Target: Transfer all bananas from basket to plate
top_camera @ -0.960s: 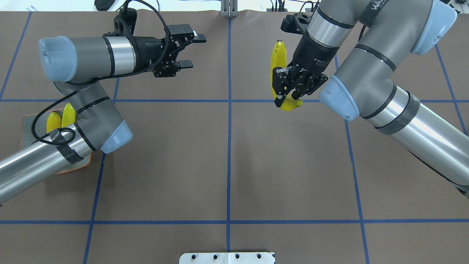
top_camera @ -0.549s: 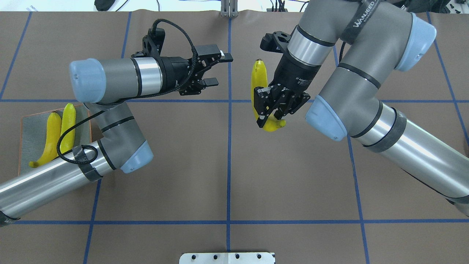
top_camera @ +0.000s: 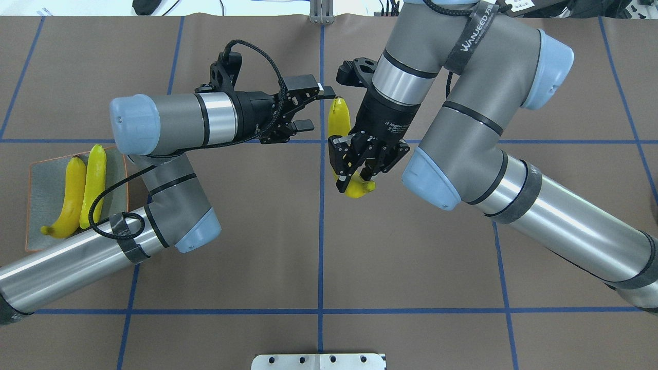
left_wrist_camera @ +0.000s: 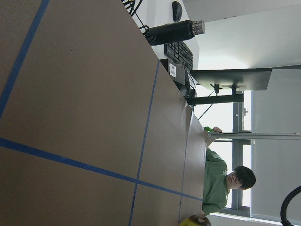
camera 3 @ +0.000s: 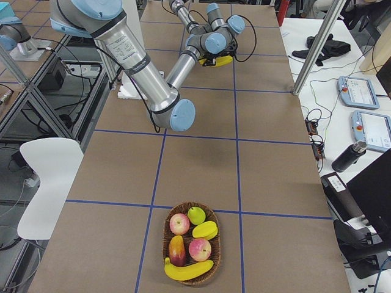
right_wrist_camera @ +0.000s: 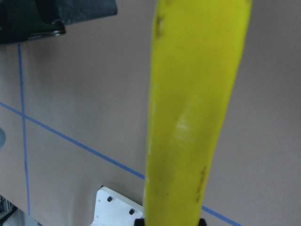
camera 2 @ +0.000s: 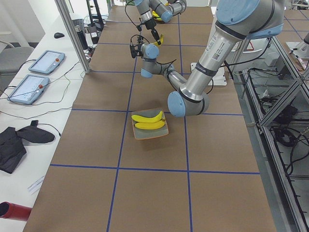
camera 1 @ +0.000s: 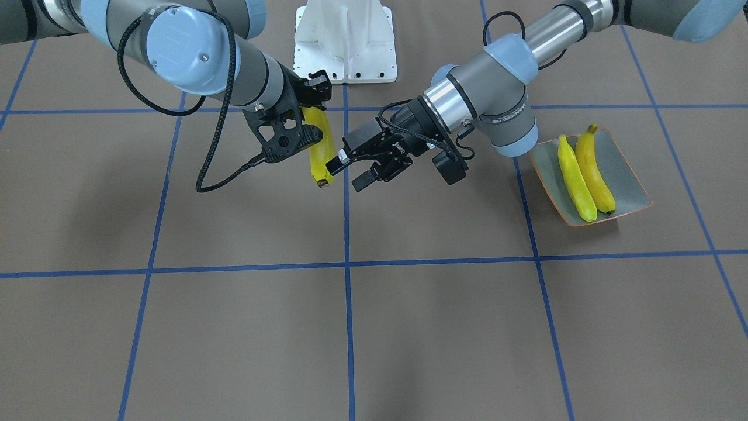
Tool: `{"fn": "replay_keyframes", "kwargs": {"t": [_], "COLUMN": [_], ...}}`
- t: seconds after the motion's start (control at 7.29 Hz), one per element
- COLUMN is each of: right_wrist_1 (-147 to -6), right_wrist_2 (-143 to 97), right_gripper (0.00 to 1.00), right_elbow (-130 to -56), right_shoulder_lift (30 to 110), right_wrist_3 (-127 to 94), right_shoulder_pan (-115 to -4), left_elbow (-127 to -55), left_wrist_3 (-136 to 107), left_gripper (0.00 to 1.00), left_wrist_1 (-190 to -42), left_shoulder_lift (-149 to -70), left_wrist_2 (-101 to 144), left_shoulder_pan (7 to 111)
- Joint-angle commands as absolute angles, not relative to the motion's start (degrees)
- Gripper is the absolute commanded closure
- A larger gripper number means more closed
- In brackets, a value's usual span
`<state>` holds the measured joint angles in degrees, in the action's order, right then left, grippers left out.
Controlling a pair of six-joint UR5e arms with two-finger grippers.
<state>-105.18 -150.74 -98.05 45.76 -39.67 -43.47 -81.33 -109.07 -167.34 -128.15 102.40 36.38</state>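
A long, curved, bright yellow banana [top_camera: 339,121] is held clenched near its lower end by the black two-finger right gripper [top_camera: 353,173], above the worktop towards the middle of the far edge. Within the last few seconds this banana has been carried from the right half up to the centre line. Over the same interval the black two-finger left gripper [top_camera: 318,109] has been advanced from the left half to meet it. Its jaws are spread and empty, and the farther fingertip is placed just beside the banana's dark far tip. A hand-over is judged to be in preparation, with the receiving grasp not yet made.

The squarish grey-green plate with a thin orange rim [top_camera: 45,186], near the left edge, has been largely uncovered by the left arm's advance. Two bananas [camera 1: 575,178] are found lying on it side by side. A fourth banana [camera 3: 186,270] is seen in the brown wicker basket [camera 3: 166,235] near the right edge, among other fruit. The task is therefore judged about half done.

Contact between the left fingertip and the banana cannot be determined. The basket is excluded from the overhead and front-facing views. In the right wrist view the banana is blurred and the pads are cut off at the bottom. A small yellow item [camera 3: 204,230] in the basket cannot be identified.
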Motion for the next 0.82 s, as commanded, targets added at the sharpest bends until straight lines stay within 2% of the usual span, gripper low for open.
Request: {"fn": "replay_keyframes", "kwargs": {"t": [0.0, 0.69], "right_wrist_1": [-100.0, -99.1], "right_wrist_2": [-150.7, -151.1], "right_gripper": [1.0, 1.0], "right_elbow": [-95.7, -95.4], "right_shoulder_lift": [45.6, 45.5], "right_wrist_3": [-43.2, -44.0], "right_shoulder_pan": [-43.2, -43.3], "left_elbow": [-81.3, -81.0], "left_wrist_3": [-109.1, -109.0], "left_gripper": [0.0, 0.0], "left_wrist_1": [-167.3, -167.3], "left_shoulder_lift": [-128.2, -128.0], "left_wrist_2": [102.4, 102.3], "left_shoulder_pan": [35.3, 32.6]}}
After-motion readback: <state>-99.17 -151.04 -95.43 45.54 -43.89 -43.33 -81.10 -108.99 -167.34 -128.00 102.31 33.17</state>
